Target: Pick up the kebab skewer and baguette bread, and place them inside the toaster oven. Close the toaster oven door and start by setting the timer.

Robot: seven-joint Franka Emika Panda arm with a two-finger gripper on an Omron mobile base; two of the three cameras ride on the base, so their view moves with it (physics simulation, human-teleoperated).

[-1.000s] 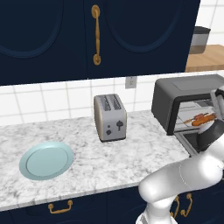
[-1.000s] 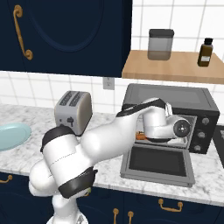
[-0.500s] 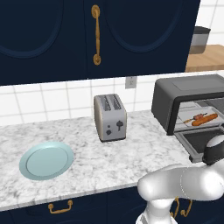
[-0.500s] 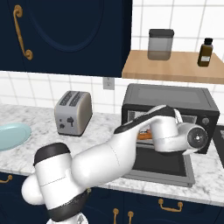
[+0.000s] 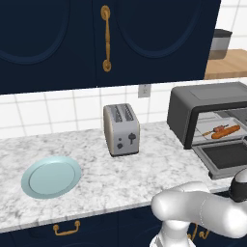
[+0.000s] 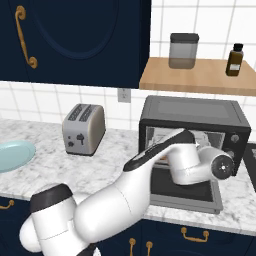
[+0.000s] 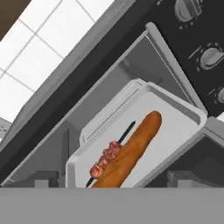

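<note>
The toaster oven [image 5: 193, 103] [image 6: 195, 112] stands at the right of the counter with its door [image 5: 226, 157] [image 6: 185, 195] dropped open and flat. Inside, on a pale tray [image 7: 175, 127], the baguette bread [image 5: 226, 132] [image 7: 131, 151] lies free. The kebab skewer [image 5: 215, 130] [image 7: 107, 158] lies right beside it, touching its side. My wrist [image 6: 220, 167] hovers over the open door, in front of the oven mouth. Its fingers are hidden, and nothing shows between them in the hand view. The oven knobs [image 7: 212, 57] [image 6: 231, 141] sit on the panel right of the opening.
A silver two-slot toaster [image 5: 121, 129] [image 6: 83, 129] stands mid-counter, and a light blue plate [image 5: 51, 176] [image 6: 12, 155] lies to its left. Above the oven a wooden shelf holds a grey jar [image 6: 183, 50] and a brown bottle [image 6: 235, 59]. Dark cabinets hang above.
My hand has drawn back out of the oven mouth, down and to the right. The baguette it carried now lies on the tray beside the skewer.
</note>
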